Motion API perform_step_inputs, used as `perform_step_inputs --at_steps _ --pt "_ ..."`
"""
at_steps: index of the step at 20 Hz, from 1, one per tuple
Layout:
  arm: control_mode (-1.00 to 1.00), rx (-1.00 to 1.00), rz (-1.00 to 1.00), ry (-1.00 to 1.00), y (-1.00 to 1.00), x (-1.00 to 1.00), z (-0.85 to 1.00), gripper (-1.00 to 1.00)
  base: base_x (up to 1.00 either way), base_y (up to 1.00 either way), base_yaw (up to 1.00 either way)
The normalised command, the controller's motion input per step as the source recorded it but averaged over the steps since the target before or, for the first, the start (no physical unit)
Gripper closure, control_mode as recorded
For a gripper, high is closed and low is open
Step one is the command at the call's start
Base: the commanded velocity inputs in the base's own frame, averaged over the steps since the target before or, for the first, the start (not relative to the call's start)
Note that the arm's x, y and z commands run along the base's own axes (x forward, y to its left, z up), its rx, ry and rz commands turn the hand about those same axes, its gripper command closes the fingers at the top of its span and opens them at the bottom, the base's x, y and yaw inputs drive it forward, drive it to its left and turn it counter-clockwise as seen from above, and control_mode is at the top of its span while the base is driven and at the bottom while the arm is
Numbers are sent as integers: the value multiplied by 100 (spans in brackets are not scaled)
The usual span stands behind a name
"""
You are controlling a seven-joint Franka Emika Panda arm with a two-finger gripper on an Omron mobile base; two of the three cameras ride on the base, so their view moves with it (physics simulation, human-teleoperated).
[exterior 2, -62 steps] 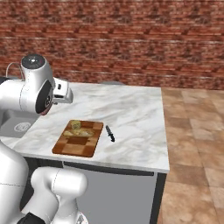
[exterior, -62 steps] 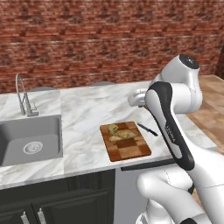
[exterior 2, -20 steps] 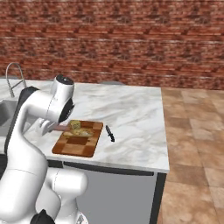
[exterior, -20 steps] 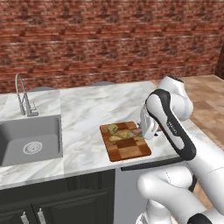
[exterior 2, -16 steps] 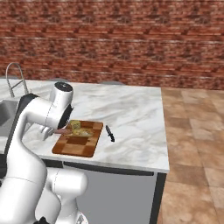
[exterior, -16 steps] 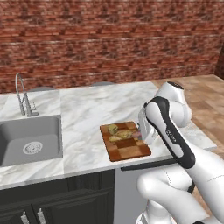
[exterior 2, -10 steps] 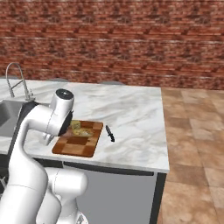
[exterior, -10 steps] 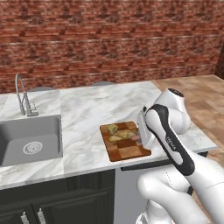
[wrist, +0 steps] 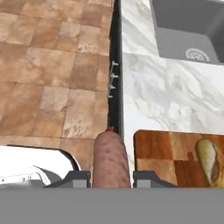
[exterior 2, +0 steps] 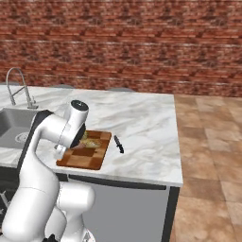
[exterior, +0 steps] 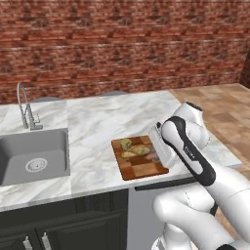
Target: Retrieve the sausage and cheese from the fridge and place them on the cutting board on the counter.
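Change: arm has folded down and in toward the board's near edge; three seconds back the hand was raised over the counter behind the board, a second ago it was at the board's right side, and now the hand hides part of that side in the left base view. Board, cheese and knife lie where they lay before.
Gripper: gripper (wrist: 111,175) hangs low at the counter's front edge, over the strip where marble meets floor, in the hand view.
Jaws: clamped on the sausage (wrist: 110,160), one finger (wrist: 76,177) on each side of it, held apart by its width.
Sausage: pinkish-brown cylinder standing out from between the fingers, its rounded end over the dark cabinet front just beside the board's corner; not yet on the board.
Board: board (exterior: 141,168) sits on the counter (exterior: 97,122) near its front edge, right of the sink (exterior: 31,155); seen from the right base view as board (exterior 2: 85,159) half behind the arm.
Cheese: cheese (exterior: 134,149) lies on the board's far half, yellow-tan pieces; in the hand view a pale piece (wrist: 208,158) shows at the right, well clear of the fingers.
Knife: knife (exterior 2: 118,143) on the marble just right of the board, apart from it.
Faucet: faucet (exterior: 25,108) stands behind the sink.
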Motion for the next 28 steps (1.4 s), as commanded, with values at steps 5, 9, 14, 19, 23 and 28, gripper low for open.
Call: perform_step_inputs --at_steps 5,9,14,19,23,28 --pt "-100 0 16 3 0 7 -30 100 0 0 0" --pt "-100 0 6 0 1 0 -33 100 0 0 0" --pt "-100 0 0 0 0 1 -23 100 0 0 0" --pt "-100 0 0 0 2 28 -13 100 0 0 0" --pt "-100 0 0 0 1 38 -8 100 0 0 0" --pt "-100 0 0 0 4 38 -10 100 0 0 0"
